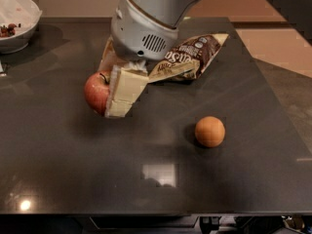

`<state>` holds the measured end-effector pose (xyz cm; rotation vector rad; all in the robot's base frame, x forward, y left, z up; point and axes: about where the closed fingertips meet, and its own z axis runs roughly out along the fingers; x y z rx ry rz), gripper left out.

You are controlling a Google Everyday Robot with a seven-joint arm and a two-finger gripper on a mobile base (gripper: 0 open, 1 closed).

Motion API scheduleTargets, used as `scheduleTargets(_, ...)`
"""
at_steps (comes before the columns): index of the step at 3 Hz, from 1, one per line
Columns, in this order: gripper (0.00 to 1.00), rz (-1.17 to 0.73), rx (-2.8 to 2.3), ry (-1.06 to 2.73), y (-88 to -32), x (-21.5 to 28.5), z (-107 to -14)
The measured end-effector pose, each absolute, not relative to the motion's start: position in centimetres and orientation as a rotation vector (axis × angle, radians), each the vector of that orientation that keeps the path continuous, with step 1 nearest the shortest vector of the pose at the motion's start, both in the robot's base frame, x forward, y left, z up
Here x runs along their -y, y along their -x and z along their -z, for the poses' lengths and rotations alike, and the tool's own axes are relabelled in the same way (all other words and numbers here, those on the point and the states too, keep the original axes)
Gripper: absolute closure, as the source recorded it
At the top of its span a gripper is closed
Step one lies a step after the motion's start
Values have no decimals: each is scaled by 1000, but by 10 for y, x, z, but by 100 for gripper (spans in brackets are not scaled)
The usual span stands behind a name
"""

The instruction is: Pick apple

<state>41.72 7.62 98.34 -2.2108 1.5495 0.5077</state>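
The red apple [95, 91], with a yellowish patch around a dark stem, sits between the fingers of my gripper [106, 105]. The gripper is shut on it. One cream finger [124, 90] presses the apple's right side; the other finger is mostly hidden behind the apple. The apple hangs a little above the dark table [73, 174], left of centre, with a shadow beneath it. The grey wrist and arm [146, 30] come down from the top of the view.
A plain orange round fruit [210, 131] lies on the table to the right of the apple. A brown snack bag [192, 57] lies behind the gripper. A white bowl [14, 26] with dark bits stands at the far left corner.
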Motion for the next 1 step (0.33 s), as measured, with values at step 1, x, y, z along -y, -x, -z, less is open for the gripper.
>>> scheduleTargets(1,100,-508,-1549,2211,-417,-76,-983)
